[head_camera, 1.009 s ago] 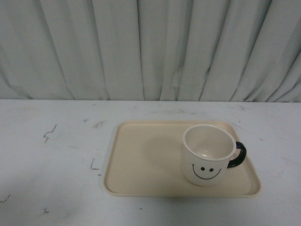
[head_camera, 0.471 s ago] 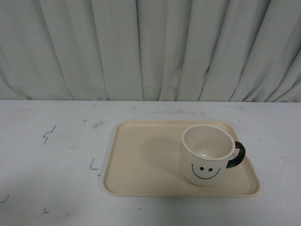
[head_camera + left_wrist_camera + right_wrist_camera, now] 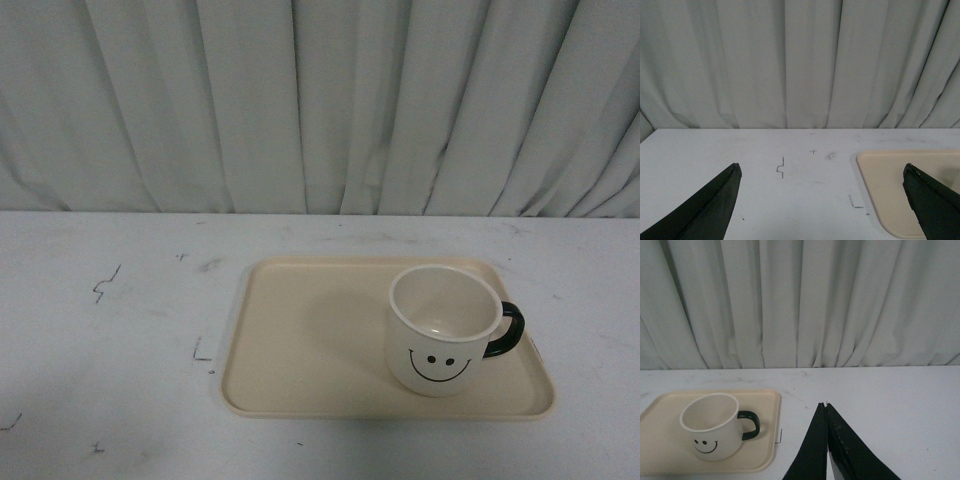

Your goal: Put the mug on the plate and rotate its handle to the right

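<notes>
Mug position: the mug is seen standing upright on the plate, in the plate's right half, close to the near rim and the right rim.
Mug face: a black smiley face is printed on the side turned toward the front camera; the inside is seen to be empty.
Handle: the handle is pointed to the robot's right, reaching toward the plate's right rim.
Plate: the plate is laid flat on the desk, right of centre in the front view; its left half is bare.
Left pincer: the left pincer is held wide open, with nothing between its two dark fingers; it is kept above the desk, left of the plate, whose corner is shown in the left wrist view.
Right pincer: the right pincer is closed, its fingers pressed together along a thin seam, and nothing is gripped; it is placed to the right of the plate, apart from the mug.
Desk surface: small dark scuff marks are scattered over the white top.
Backdrop: a pleated pale curtain is hung behind the desk.
Front view: neither arm is shown in it.
</notes>
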You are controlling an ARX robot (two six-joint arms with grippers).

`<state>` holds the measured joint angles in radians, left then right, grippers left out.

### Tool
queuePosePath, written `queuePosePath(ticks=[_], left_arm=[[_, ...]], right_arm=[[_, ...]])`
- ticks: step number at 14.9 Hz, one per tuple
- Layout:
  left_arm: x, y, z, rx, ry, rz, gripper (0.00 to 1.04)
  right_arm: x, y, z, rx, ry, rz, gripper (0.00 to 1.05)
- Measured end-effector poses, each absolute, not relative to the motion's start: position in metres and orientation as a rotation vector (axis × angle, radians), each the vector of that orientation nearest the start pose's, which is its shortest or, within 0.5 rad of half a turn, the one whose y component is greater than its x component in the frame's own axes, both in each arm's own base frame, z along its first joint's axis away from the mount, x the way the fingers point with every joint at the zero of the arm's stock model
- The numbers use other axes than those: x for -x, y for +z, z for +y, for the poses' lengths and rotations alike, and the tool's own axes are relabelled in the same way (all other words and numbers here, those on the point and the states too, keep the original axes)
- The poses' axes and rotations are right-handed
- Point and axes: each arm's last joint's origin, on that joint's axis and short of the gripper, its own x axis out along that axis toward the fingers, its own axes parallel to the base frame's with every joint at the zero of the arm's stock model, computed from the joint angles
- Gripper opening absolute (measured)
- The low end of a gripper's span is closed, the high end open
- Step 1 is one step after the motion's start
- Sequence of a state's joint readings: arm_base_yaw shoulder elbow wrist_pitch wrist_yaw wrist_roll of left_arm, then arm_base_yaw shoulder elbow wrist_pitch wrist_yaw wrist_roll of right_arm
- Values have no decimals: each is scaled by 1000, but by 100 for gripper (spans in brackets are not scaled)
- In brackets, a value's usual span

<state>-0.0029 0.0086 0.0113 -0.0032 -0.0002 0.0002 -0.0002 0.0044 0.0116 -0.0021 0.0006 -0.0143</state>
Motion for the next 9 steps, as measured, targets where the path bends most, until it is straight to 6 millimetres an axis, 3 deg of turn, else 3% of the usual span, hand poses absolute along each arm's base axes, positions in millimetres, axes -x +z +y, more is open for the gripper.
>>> queuePosePath(ticks=[1,3,5,6,9], left_arm=[[-98,166,0,-1,-3,1,98],[-98,166,0,-1,-3,1,98],[-98,166,0,-1,-3,1,98],[-98,166,0,-1,-3,1,98],[-98,166,0,-1,-3,1,98]], right_arm=[[-97,167,0,14,0,-2,8],[-97,167,0,14,-1,-2,34],[-97,167,0,14,0,-2,83],[-97,167,0,14,0,-2,99],[-97,167,0,14,0,-2,98]])
